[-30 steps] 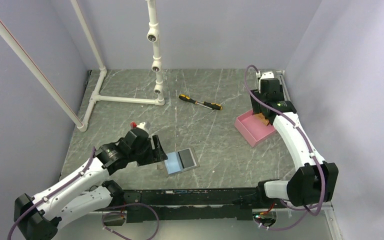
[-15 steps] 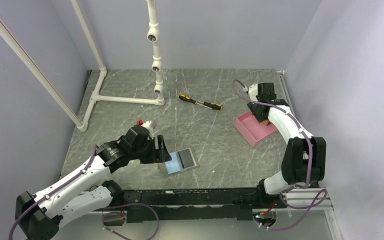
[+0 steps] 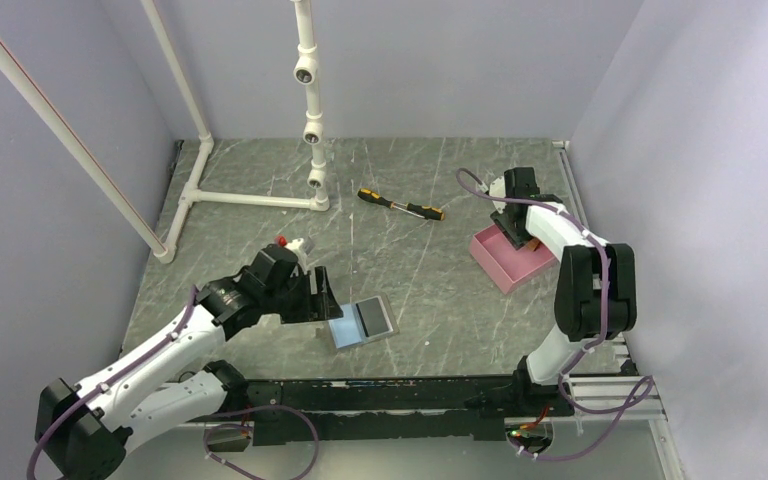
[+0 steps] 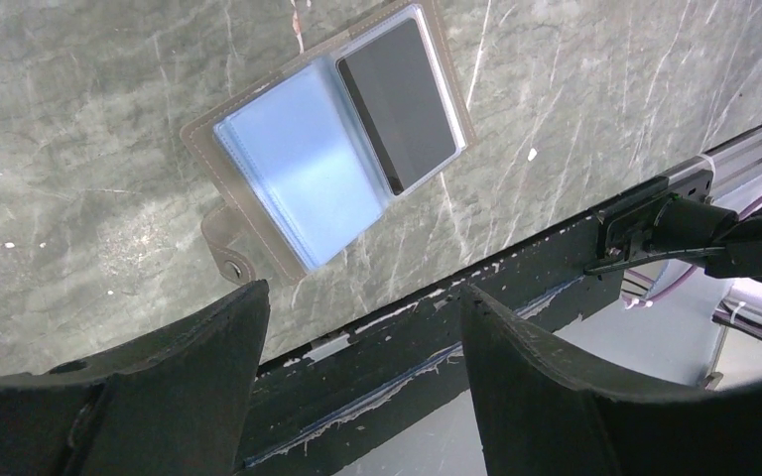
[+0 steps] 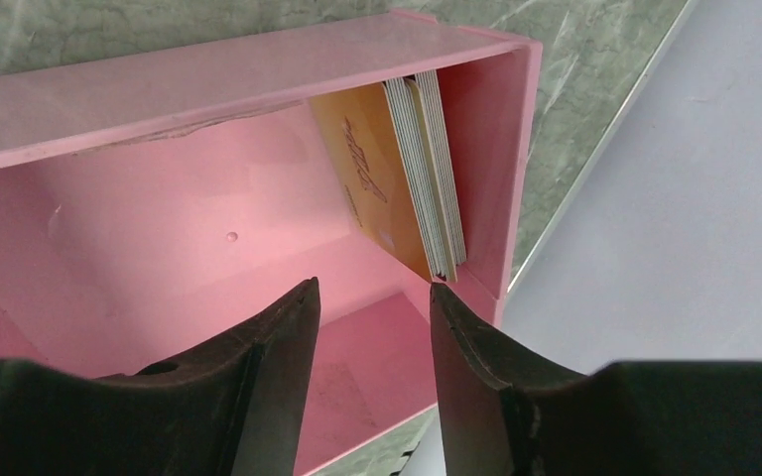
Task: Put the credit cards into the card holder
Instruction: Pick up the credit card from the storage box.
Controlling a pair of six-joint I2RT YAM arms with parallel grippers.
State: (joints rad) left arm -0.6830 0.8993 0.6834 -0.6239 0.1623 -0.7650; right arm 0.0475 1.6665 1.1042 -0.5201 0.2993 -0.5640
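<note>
The credit cards (image 5: pixel 427 178), a small stack of thin rectangles with an orange-brown face on the outer one, stand on edge in a corner of the pink rectangular plastic tray (image 5: pixel 208 84) and lean against its end wall. Their thin pale edges point towards the right hand (image 5: pixel 372 290). The stack lies just ahead of this hand, a little off its gap and in line with one finger, and its long axis runs away from the hand along the wall. This hand is half spread and pinches nothing. I judge that it must shift sideways, so that the stack comes between the fingers. The grey folding card holder (image 3: pixel 362 321) lies open on the marbled grey bench (image 3: pixel 430 290), well apart from the tray, just beside the spread, empty left hand (image 4: pixel 357 297).
</note>
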